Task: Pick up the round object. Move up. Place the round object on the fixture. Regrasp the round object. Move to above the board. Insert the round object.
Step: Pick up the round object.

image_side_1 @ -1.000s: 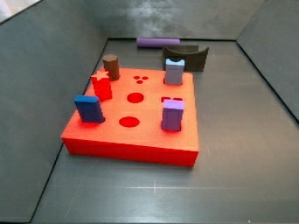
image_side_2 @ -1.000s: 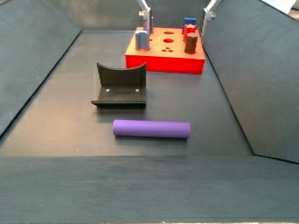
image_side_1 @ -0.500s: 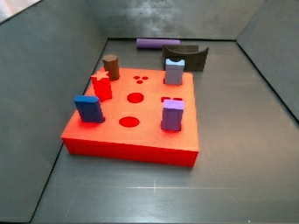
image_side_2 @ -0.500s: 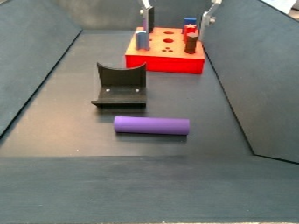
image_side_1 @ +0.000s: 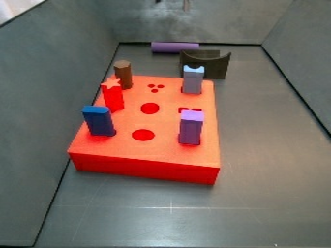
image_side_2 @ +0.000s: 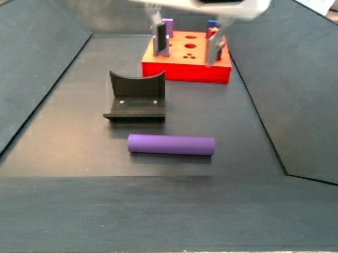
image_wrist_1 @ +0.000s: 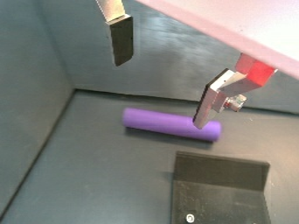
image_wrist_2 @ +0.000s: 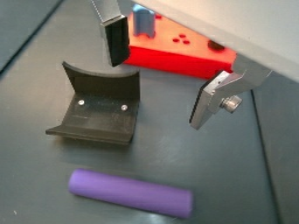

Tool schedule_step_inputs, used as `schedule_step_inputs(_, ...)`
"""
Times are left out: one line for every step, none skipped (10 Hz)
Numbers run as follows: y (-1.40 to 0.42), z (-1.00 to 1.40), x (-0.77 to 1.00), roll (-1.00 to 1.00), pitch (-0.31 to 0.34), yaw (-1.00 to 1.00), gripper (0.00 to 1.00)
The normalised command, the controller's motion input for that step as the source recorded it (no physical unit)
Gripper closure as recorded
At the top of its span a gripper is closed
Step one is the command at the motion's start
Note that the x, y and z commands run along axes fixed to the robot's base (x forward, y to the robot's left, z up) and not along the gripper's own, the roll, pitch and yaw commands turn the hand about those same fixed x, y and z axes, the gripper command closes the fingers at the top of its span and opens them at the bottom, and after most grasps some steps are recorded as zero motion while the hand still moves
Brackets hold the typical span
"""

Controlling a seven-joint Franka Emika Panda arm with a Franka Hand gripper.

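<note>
Side view, round object (image_side_2: 172,144) lying crosswise, end effector (image_side_2: 189,37) above.

One round object (image_side_2: 171,144), one fixture (image_side_2: 134,97), one board (image_side_1: 149,136), five pegs.

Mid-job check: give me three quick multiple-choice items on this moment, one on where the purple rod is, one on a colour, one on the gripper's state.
1. Where is the purple rod?
A. lying on the floor
B. in the fixture's cradle
C. in a board hole

2. What colour is the board?
A. blue
B. red
C. grey

3. How is the gripper?
A. shut on the rod
B. shut on a peg
C. open, holding nothing

Answers:
1 A: in a side view it lies flat on the floor, apart from the fixture.
2 B: both side views show a red block.
3 C: in both wrist views the fingers are spread, hanging above the rod with nothing between them.
</note>
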Motion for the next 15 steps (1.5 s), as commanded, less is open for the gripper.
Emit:
schedule_step_inputs(0.18,-0.57,0.49,-0.2,-0.004,-0.61,0.0)
schedule_step_inputs(0.11,-0.6,0.49,-0.21,-0.017,-0.67,0.0)
schedule_step_inputs(0.02,-0.52,0.32,-0.2,-0.024,-0.74,0.0)
schedule_step_inputs(0.0,-0.39,0.18,-0.22,-0.047,-0.75,0.0)
schedule_step_inputs(0.0,-0.35,0.15,-0.33,0.0,-0.67,0.0)
schedule_step_inputs(0.25,-0.25,0.01,-0.42,0.069,-0.35,0.0)
schedule_step_inputs(0.49,-0.23,0.0,-0.48,0.094,-0.1,0.0)
schedule_step_inputs(0.63,-0.14,0.0,-0.5,0.079,0.0,0.0)
schedule_step_inputs(0.6,-0.12,0.0,-0.5,0.074,0.0,0.0)
schedule_step_inputs(0.23,-0.11,0.0,-0.49,0.05,-0.3,0.0)
schedule_step_inputs(-0.07,-0.14,0.0,-0.26,0.0,-0.77,0.0)
schedule_step_inputs(-0.08,-0.13,0.0,-0.2,-0.02,-0.85,0.0)
schedule_step_inputs(-0.08,-0.14,0.0,-0.2,-0.029,-0.86,0.0)
schedule_step_inputs(-0.07,-0.14,0.0,-0.21,-0.047,-0.85,0.0)
schedule_step_inputs(-0.02,-0.23,0.0,-0.28,-0.047,-0.77,0.0)
